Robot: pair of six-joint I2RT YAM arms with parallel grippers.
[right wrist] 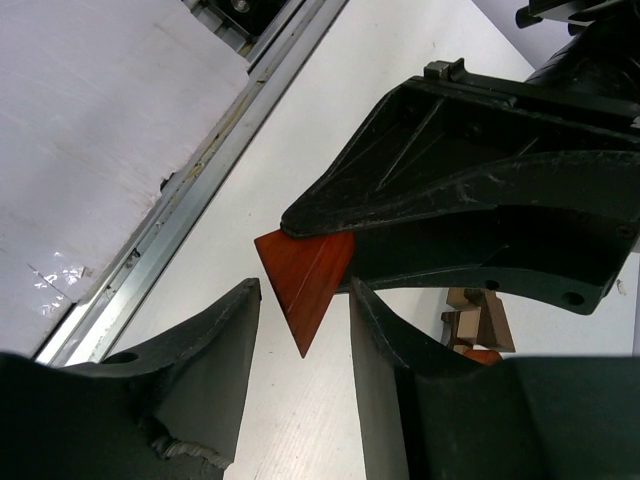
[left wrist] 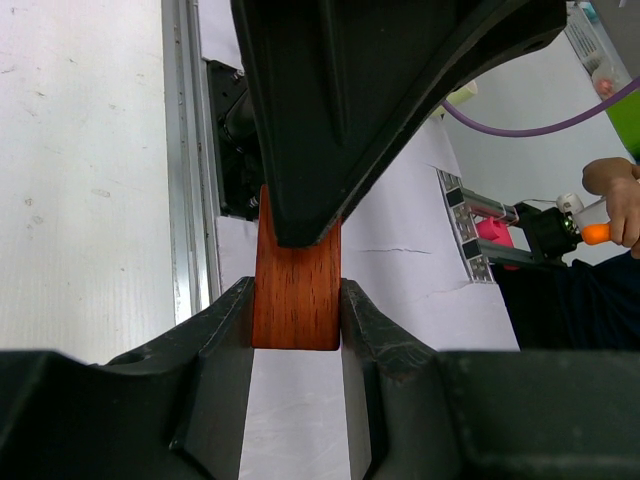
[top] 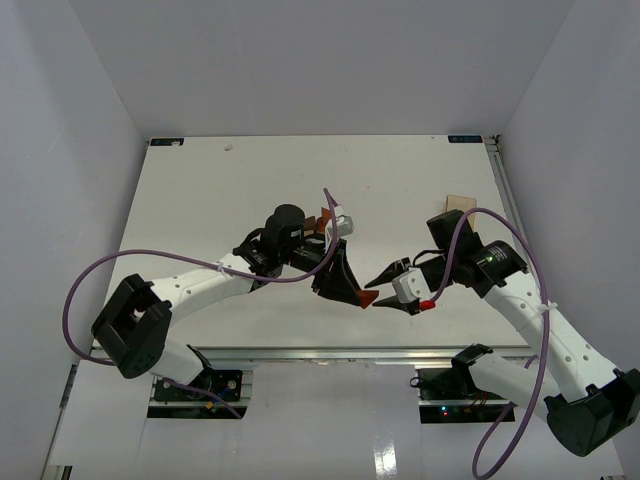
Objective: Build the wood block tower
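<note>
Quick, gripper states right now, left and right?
Left gripper: closed on the reddish wooden wedge.
Right gripper: jaws around the same wedge; they are part open and do not grip it yet.

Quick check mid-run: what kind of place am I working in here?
Likely a lab test cell for robot work: plain white walls box in a white table, with an aluminium rail along its near edge, and the cabled left arm and right arm mounted there.

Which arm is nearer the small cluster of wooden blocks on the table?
Left. The left arm has its wrist right beside the block cluster; the right arm stands off to the cluster's right, its end effector at the reddish wedge.
</note>
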